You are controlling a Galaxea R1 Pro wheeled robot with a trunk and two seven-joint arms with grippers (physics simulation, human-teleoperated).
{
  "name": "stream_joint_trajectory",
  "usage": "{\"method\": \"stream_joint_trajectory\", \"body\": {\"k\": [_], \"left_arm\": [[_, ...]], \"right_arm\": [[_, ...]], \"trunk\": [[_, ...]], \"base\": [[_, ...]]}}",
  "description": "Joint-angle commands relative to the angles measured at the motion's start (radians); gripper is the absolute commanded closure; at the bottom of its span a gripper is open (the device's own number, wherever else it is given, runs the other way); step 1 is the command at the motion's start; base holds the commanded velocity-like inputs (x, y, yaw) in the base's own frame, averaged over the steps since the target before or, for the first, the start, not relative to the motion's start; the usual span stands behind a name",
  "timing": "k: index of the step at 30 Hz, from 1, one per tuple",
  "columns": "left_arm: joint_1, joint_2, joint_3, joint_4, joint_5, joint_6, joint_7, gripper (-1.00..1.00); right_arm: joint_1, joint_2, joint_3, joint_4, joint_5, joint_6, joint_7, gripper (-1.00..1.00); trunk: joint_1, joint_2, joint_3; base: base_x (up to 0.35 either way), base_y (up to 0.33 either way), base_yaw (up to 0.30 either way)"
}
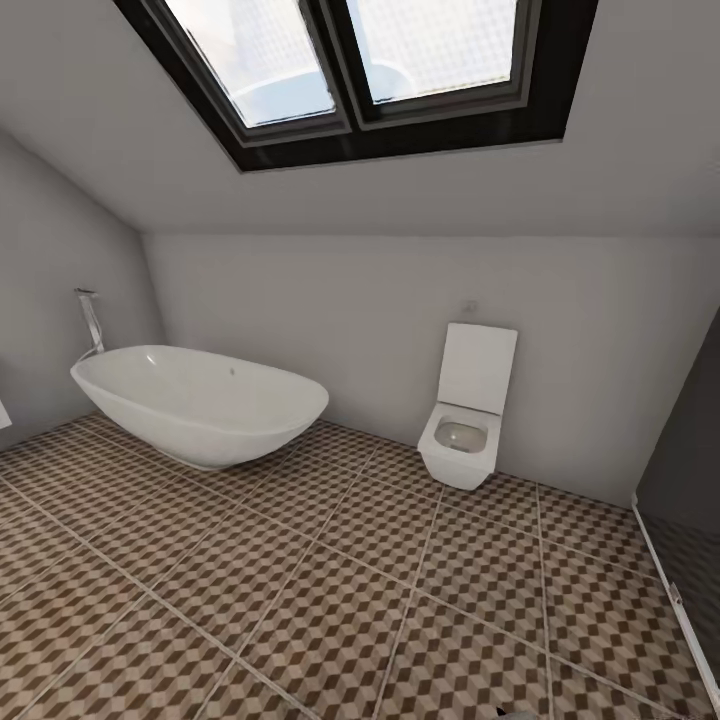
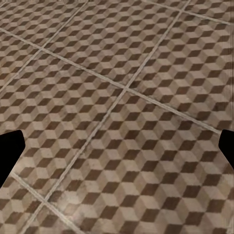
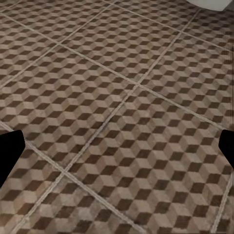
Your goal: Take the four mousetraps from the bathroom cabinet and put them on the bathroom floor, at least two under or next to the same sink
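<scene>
Patterned bathroom floor (image 1: 400, 600) lies bare of traps, both tools spread wide and empty, so fetching seemingly remains.

text: none legible | labels: none | brands: none | numbers: none | signs: none

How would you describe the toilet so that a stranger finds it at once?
Start at the dark-framed skylight and look down the back wall. The toilet hangs there, right of the oval bathtub. Its boxy square bowl and raised flat lid set it apart.
</scene>
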Motion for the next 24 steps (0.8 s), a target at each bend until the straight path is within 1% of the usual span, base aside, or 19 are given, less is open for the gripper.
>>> {"method": "stream_joint_trajectory", "body": {"k": [1,8,13,24], "left_arm": [[0.000,0.000,-0.002,0.000,0.001,-0.002,0.002,-1.00],[0.000,0.000,-0.002,0.000,0.001,-0.002,0.001,-1.00],[0.000,-0.008,-0.002,0.001,0.001,-0.002,0.001,-1.00],[0.000,-0.011,-0.003,0.001,0.001,-0.002,0.001,-1.00]], "right_arm": [[-0.001,0.001,-0.002,0.000,0.007,-0.003,0.002,-1.00],[-0.001,-0.001,-0.002,0.000,0.006,-0.004,0.002,-1.00],[-0.001,-0.001,-0.003,0.000,0.005,-0.004,0.002,-1.00],[-0.001,-0.003,-0.004,0.000,0.005,-0.008,0.002,-1.00]], "trunk": [[0.000,0.000,0.000],[0.000,0.000,0.005],[0.000,0.000,0.010],[0.000,0.000,0.020]], "base": [[0.000,0.000,-0.218],[0.000,0.000,-0.247],[0.000,0.000,-0.264],[0.000,0.000,-0.266]]}}
